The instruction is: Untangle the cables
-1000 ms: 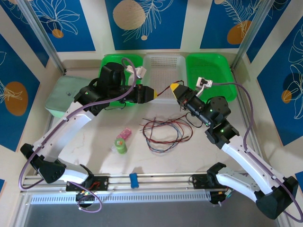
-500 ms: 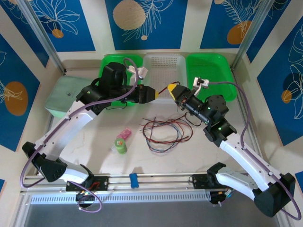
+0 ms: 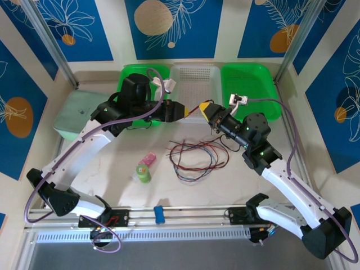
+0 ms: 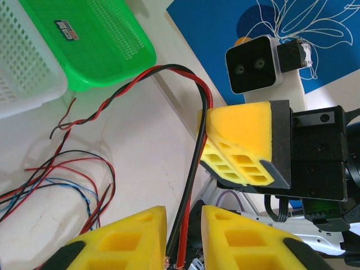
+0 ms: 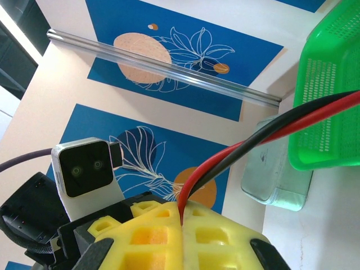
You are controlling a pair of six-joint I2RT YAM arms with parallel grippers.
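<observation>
Over the last second your right claw (image 3: 205, 106) has drifted in toward the left claw (image 3: 183, 111), which has barely shifted, so the two tips now stand close together above the bench (image 3: 169, 188). I'd judge that slackens the lifted strand rather than drawing it free of the tangle.

The right claw is clamped fully shut on the red-and-black twisted pair (image 5: 253, 140), which comes straight out of the seam between its fingers. The left claw's jaws stand narrowly apart with the same pair running between them, against one finger (image 4: 129, 233) with a gap at the other; I cannot tell whether it is pinched.

The pair arcs in the air between the claws. The other cables (image 3: 194, 157), thin red, black and blue-grey strands, lie in loose overlapping loops on the bench below, near the white basket (image 3: 194, 73).
</observation>
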